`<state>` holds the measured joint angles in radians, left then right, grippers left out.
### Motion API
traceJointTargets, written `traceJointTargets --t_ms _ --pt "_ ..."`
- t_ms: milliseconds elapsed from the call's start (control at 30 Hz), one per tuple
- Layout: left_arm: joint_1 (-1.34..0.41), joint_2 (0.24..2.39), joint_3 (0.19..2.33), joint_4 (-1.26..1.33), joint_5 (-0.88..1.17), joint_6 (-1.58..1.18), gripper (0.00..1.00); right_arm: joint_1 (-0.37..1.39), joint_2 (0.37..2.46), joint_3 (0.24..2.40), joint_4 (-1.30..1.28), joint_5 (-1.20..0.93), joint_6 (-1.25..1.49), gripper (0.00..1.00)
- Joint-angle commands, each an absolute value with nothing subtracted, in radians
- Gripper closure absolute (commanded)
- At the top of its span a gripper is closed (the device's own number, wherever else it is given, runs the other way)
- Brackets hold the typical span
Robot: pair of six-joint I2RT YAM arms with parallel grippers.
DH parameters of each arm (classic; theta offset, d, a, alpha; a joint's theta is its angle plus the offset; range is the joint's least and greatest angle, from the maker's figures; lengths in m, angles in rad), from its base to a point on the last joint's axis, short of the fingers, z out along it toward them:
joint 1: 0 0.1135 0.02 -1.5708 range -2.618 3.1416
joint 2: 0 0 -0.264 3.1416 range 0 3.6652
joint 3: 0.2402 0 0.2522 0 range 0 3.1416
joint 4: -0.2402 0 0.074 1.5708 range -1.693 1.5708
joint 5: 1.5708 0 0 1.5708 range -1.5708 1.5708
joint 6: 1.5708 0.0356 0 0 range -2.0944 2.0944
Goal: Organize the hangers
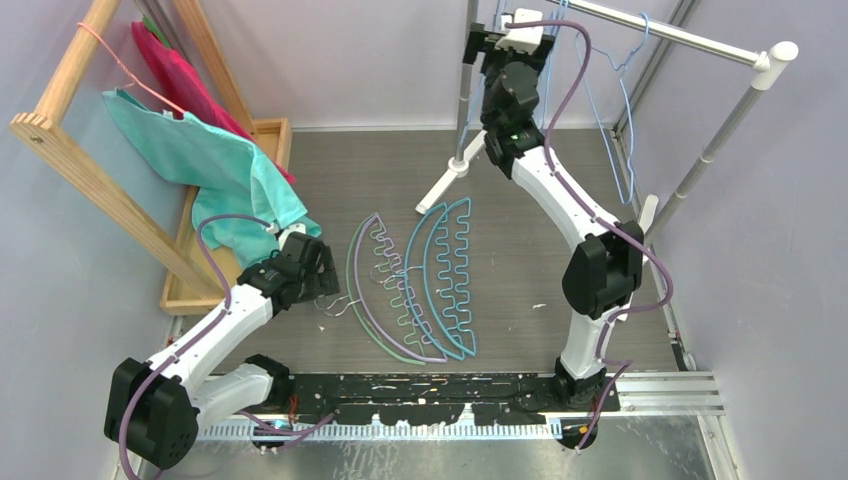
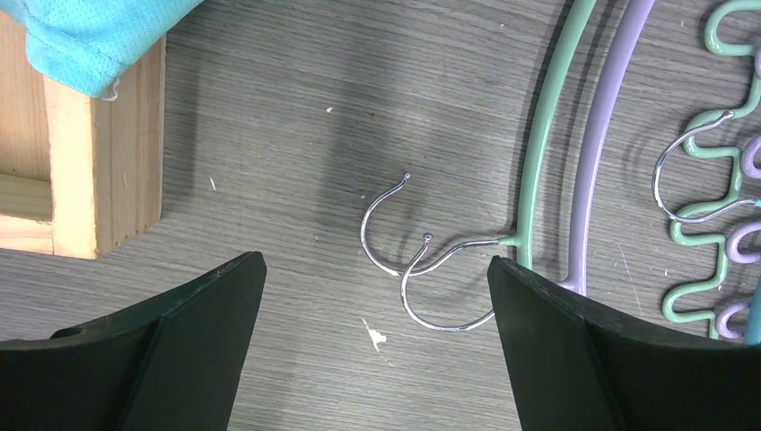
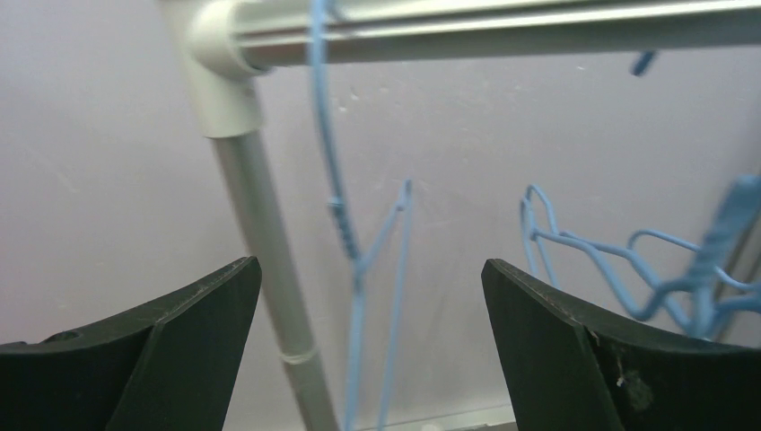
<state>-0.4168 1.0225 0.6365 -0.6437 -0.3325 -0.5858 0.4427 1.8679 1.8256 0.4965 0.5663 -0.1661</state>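
Spread like the right gripper (image 3: 370, 262), the left gripper (image 2: 375, 260) may pinch both crossed silver metal hooks (image 2: 406, 269), tangling the green arched hanger (image 2: 538, 135) with the lilac arched hanger (image 2: 610, 117).

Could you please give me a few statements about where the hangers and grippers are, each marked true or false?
1. The teal hanger lies flat on the table. True.
2. The left gripper is shut on a metal hook. False: it is open, and the two hooks lie on the table ungripped.
3. Light-blue wire hangers hang from the silver rail. True.
4. The right gripper holds a light-blue hanger. False: it is open and holds nothing.
5. The green hanger hangs on the rail. False: it lies on the table beside the lilac hanger.
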Motion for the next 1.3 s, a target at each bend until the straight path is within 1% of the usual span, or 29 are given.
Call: traceJointTargets --t_ms 0,233,700,833,1067,1133,1267 --pt "-0.411 1.014 0.643 -0.612 -0.322 -0.577 0.02 0.399 1.744 1.757 0.585 0.626 -0.160 0.00" --pt "-0.411 1.018 0.643 -0.611 -0.319 -0.577 0.02 0.342 1.664 1.650 0.596 0.638 -0.124 0.00" --pt "-0.411 1.015 0.640 -0.612 -0.317 -0.577 0.02 0.312 1.575 1.503 0.658 0.788 -0.113 0.00" --pt "-0.411 1.015 0.639 -0.611 -0.314 -0.578 0.02 0.300 1.535 1.452 0.666 0.796 -0.092 0.00" --pt "-0.411 1.009 0.637 -0.612 -0.314 -0.577 0.02 0.288 1.495 1.446 0.598 0.644 -0.078 0.00" --pt "-0.411 1.007 0.637 -0.613 -0.314 -0.577 0.02 0.287 1.488 1.464 0.544 0.604 -0.069 0.00" --pt "-0.411 1.005 0.637 -0.611 -0.316 -0.578 0.02 0.287 1.466 1.504 0.426 0.455 -0.043 0.00"
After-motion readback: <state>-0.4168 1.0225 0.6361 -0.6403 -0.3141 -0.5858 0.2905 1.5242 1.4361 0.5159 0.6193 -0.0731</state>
